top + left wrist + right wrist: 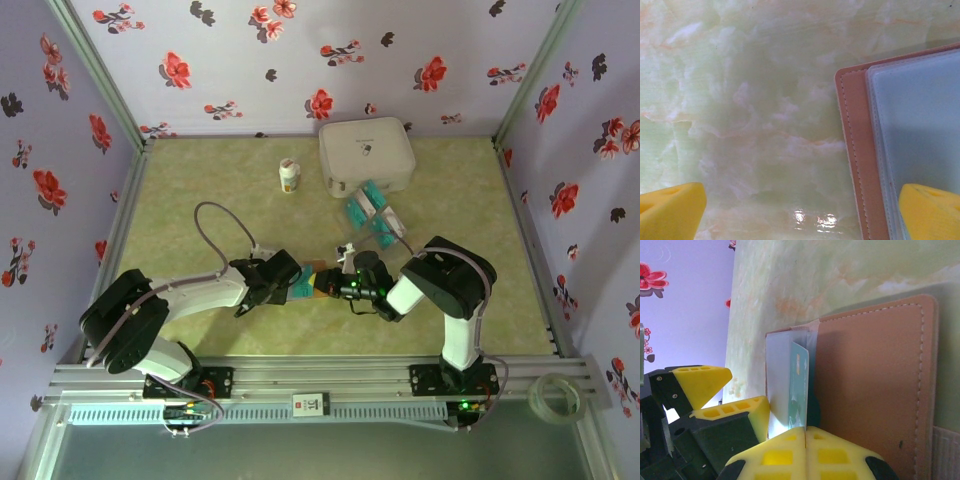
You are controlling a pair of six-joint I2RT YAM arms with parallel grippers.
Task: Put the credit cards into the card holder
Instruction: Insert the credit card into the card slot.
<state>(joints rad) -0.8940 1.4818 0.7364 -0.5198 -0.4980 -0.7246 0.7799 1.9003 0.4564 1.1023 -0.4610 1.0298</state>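
The brown card holder (318,270) lies open on the green table between my two grippers. In the left wrist view its stitched brown edge (857,160) and blue-grey pockets (920,120) lie at the right. My left gripper (800,215) is open, with one yellow fingertip (930,210) over the pockets and the other over bare table. My right gripper (805,432) is shut on a teal credit card (799,385), held edge-on with its far end at the pale pocket sheet of the holder (870,390). Several more credit cards (368,208) lie loose in front of the white case.
A big white rounded case (366,155) stands at the back, with a small white bottle (289,176) to its left. A roll of clear tape (558,395) rests on the rail at the near right. Flowered walls close in three sides.
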